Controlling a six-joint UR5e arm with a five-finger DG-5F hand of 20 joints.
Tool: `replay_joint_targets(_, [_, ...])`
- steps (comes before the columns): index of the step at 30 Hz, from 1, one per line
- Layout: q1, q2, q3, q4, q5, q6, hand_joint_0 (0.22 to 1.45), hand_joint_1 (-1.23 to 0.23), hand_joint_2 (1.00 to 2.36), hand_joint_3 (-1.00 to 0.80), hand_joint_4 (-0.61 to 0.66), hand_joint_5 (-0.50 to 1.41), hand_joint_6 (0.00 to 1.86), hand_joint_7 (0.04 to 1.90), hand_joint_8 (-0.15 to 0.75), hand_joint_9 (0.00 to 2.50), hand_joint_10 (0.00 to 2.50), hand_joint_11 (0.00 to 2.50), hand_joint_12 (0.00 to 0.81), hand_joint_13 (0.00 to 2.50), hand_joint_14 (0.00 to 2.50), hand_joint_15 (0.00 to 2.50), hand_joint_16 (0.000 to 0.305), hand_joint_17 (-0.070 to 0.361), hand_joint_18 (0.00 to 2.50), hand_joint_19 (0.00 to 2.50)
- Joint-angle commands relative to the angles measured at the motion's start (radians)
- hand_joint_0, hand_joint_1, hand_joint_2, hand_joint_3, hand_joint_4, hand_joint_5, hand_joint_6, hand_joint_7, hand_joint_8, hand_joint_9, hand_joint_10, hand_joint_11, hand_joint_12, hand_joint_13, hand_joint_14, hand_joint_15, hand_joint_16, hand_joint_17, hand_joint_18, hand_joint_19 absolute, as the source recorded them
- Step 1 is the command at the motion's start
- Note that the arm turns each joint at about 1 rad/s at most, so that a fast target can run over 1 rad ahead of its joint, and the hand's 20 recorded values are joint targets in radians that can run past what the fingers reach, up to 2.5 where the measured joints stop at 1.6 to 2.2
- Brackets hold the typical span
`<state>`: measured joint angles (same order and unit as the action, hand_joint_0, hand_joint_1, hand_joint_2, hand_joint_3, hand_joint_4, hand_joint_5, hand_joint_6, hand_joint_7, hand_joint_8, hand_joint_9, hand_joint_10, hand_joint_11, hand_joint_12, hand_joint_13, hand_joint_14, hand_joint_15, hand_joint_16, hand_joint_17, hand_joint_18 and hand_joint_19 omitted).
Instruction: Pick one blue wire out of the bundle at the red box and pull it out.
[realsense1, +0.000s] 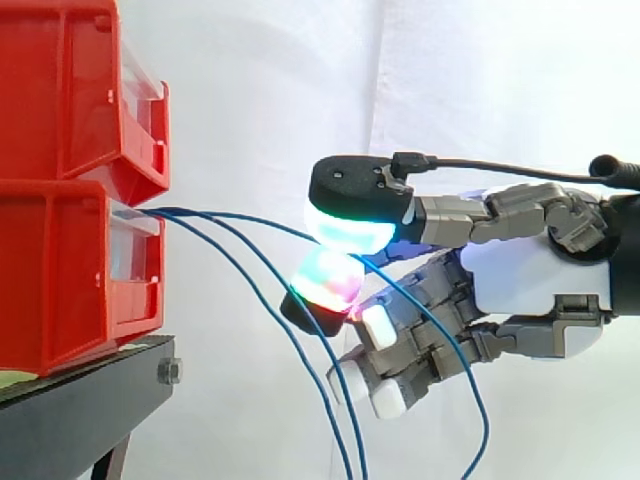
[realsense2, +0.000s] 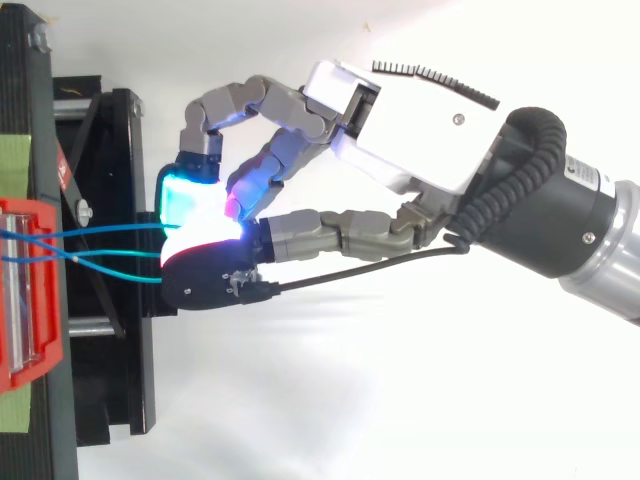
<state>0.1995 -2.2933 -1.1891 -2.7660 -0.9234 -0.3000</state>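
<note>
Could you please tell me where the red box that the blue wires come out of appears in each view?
Side view: the red box is the lower of two stacked at the left edge, on the black stand.
Top view: at the left edge, about mid-height.
Shared landmark: the blue wires running from it to the hand pinching one.

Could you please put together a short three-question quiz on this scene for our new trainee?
1. True or false: the hand pinches one blue wire between two glowing pads.
2. Multiple choice: the wires come out of A) the upper red bin, B) the lower red bin, C) the black stand.
3. In the side view, how many blue wires leave that bin?

Key: 1 true; 2 B; 3 three.
</note>
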Motion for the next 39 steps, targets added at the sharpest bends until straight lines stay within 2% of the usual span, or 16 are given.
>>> replay_joint_targets(1, [0.0, 0.0, 0.0, 0.002, 0.0, -0.001, 0.6, -0.67, 1.01, -0.34, 0.16, -0.12, 0.86, 1.19, 0.323, 1.29, 0.02, 0.76, 0.383, 1.06, 0.02, 0.5, 0.049, 0.111, 0.85, 0.64])
replay_joint_targets(9, [0.0, 0.0, 0.0, -0.001, 0.0, -0.001, 0.61, -0.78, 1.02, -0.21, 0.17, -0.12, 0.89, 1.21, 0.328, 1.3, 0.02, 0.78, 0.389, 1.07, 0.02, 0.5, 0.051, 0.116, 0.87, 0.64])
replay_joint_targets(23, [0.0, 0.008, 0.005, -0.004, 0.0, -0.002, 0.59, -0.74, 1.02, -0.1, 0.03, -0.09, 0.89, 1.26, 0.274, 1.36, 0.02, 0.72, 0.405, 1.08, 0.02, 0.47, 0.055, 0.124, 0.9, 0.61])
replay_joint_targets(31, [0.0, 0.031, 0.005, -0.061, -0.006, -0.004, 0.6, -0.74, 1.01, -0.08, 0.01, -0.08, 0.88, 1.27, 0.278, 1.38, 0.02, 0.69, 0.421, 1.04, 0.01, 0.46, 0.058, 0.131, 0.89, 0.59])
replay_joint_targets(32, [0.0, 0.046, 0.003, -0.092, -0.006, -0.004, 0.6, -0.74, 1.01, -0.08, 0.01, -0.08, 0.88, 1.27, 0.275, 1.38, 0.02, 0.69, 0.422, 1.04, 0.01, 0.46, 0.059, 0.132, 0.88, 0.59])
replay_joint_targets(35, [0.0, 0.06, 0.005, -0.147, -0.008, -0.001, 0.6, -0.75, 1.01, -0.07, 0.01, -0.08, 0.88, 1.26, 0.281, 1.38, 0.02, 0.69, 0.424, 1.02, 0.01, 0.44, 0.059, 0.132, 0.87, 0.58])
replay_joint_targets(39, [0.0, 0.063, 0.005, -0.167, -0.018, 0.001, 0.6, -0.75, 1.01, -0.08, 0.02, -0.08, 0.88, 1.26, 0.283, 1.36, 0.02, 0.68, 0.427, 1.0, 0.02, 0.45, 0.059, 0.132, 0.86, 0.58])
